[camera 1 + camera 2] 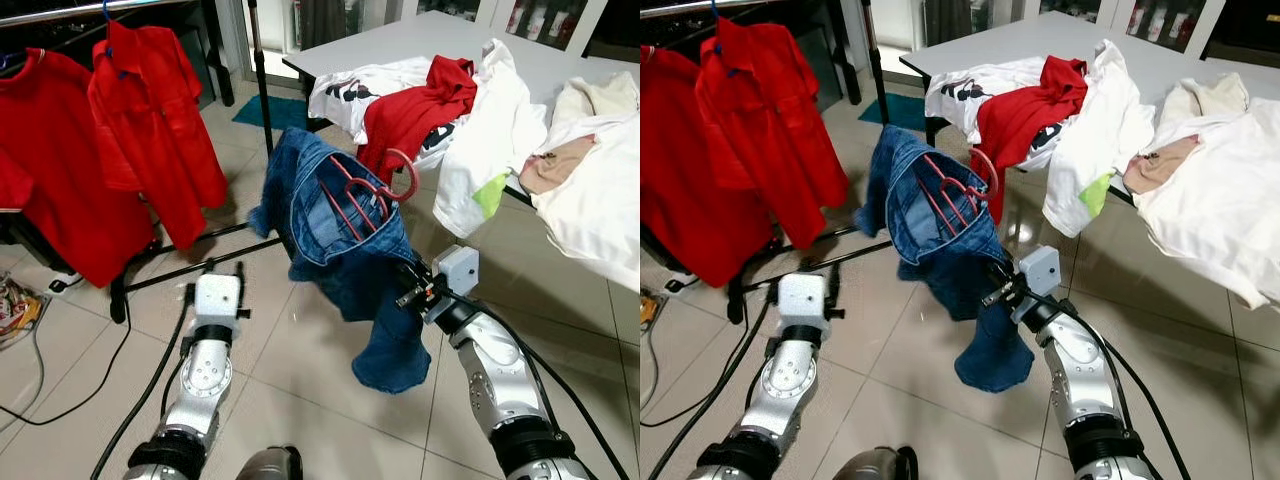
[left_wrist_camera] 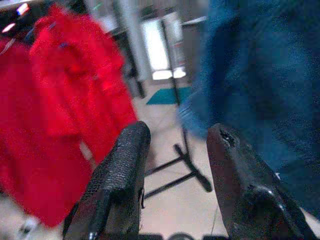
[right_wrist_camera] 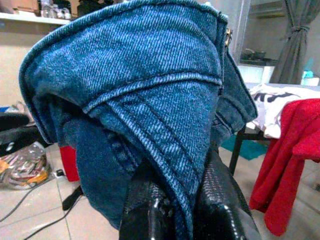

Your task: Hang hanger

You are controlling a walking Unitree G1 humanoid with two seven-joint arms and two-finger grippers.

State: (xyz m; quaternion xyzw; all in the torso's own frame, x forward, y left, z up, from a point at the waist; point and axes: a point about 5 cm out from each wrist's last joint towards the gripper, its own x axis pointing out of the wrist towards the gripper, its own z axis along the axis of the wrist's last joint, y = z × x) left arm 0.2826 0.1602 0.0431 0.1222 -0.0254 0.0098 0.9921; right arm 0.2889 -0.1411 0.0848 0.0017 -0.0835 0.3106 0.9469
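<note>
A pair of blue jeans (image 1: pixel 335 225) is draped over a red hanger (image 1: pixel 368 188), whose hook curls up beside the waistband. My right gripper (image 1: pixel 408 283) holds the bundle at its right side, and its black fingers (image 3: pixel 150 210) are shut on a fold of denim (image 3: pixel 150 100). A clothes rack with a dark upright pole (image 1: pixel 262 90) stands at the left, with red polo shirts (image 1: pixel 150 120) hanging from its rail. My left gripper (image 2: pixel 179 132) is open and empty, low over the floor to the left of the jeans and pointing toward the rack.
A grey table (image 1: pixel 400 35) at the right carries a heap of white and red garments (image 1: pixel 470 110) that spill over its edge. The rack's base bars (image 1: pixel 200 265) lie on the tiled floor. Cables (image 1: pixel 40 400) and a bag (image 1: pixel 15 305) lie at the left.
</note>
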